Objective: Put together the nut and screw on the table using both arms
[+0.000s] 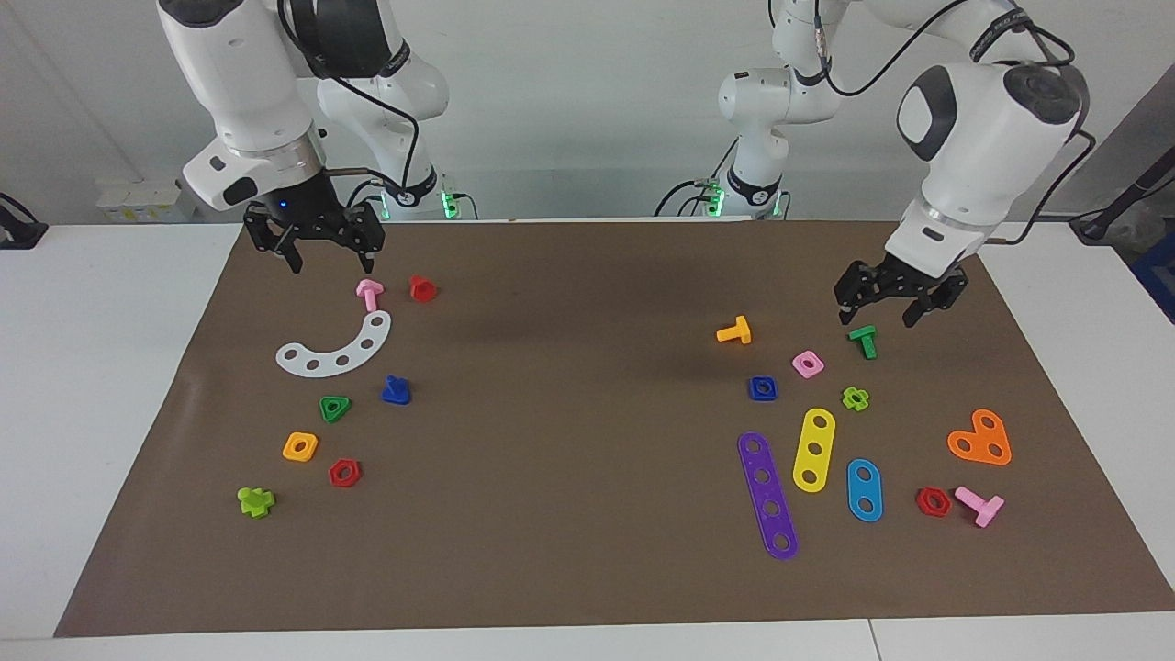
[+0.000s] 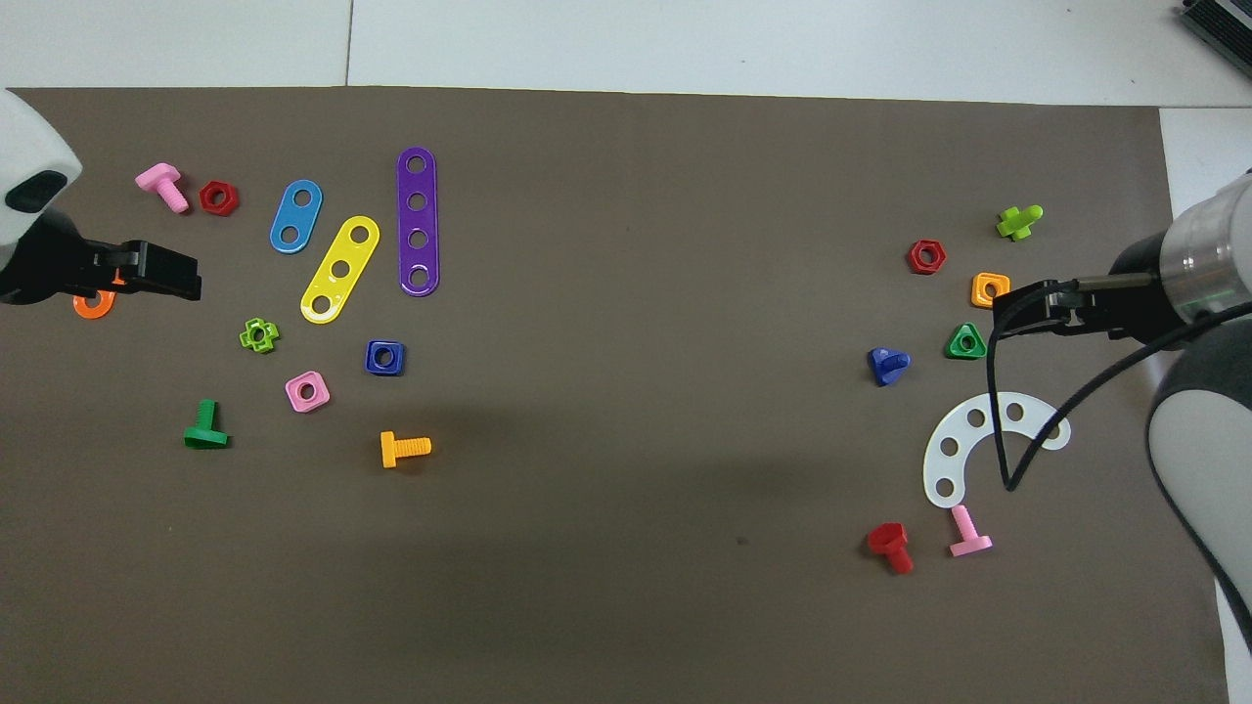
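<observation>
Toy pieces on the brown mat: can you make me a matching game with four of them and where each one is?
Things:
1. nut
2. screw
3. red hex nut
4. pink bolt

Places:
A. beside the green triangle nut
B. beside the pink square nut
C. next to the orange heart plate
D. next to the orange square nut

Pairs: 1-B, 2-A, 3-D, 4-C

The mat (image 1: 569, 514) looks like matt brown paper on a smooth white tabletop (image 1: 101, 386). The nut (image 1: 762, 388), the screw (image 1: 396, 391) and the purple strip (image 1: 768, 496) look like glossy plastic. The arms (image 1: 248, 83) have smooth white shells and matt black fingers (image 1: 296, 259).
</observation>
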### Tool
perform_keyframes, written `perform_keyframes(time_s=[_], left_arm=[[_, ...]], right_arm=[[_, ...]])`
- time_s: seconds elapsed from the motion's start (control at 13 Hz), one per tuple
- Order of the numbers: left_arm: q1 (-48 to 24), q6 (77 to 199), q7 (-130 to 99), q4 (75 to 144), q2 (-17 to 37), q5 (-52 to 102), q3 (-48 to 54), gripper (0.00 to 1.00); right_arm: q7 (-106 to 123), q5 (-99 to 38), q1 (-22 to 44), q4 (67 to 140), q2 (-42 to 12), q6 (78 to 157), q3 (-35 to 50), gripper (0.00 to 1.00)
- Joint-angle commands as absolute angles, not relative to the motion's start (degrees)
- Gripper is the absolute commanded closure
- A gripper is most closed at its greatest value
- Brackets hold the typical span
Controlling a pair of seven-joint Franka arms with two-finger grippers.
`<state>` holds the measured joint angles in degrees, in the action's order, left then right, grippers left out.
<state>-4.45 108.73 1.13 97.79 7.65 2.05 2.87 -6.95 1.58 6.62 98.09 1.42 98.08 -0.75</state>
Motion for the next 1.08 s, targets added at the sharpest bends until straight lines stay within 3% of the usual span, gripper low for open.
perform_keyframes(time_s=[0.0,0.46,0.77,1.0], left_arm=[[-7.46,120.71,1.32,109.54,5.99,3.08,2.2,0.03],[-10.37,134.89,-1.83,121.54,7.29,3.08,2.2,0.05],[-11.51,137.8,-4.57,122.87,9.75,3.08,2.11,0.12],[-11.69,141.58,-5.09,123.75,11.94,3.08,2.2,0.12]], right_arm=[[-4.84,0.53,5.8,106.07,4.66,103.44,-0.79,0.02],[-3.52,0.53,5.01,115.74,2.91,115.29,-0.79,0.05],[-3.69,0.53,4.92,117.6,-2.62,121.45,-0.79,0.09],[-4.31,0.53,5.54,120.14,-6.85,131.28,-0.7,0.13]])
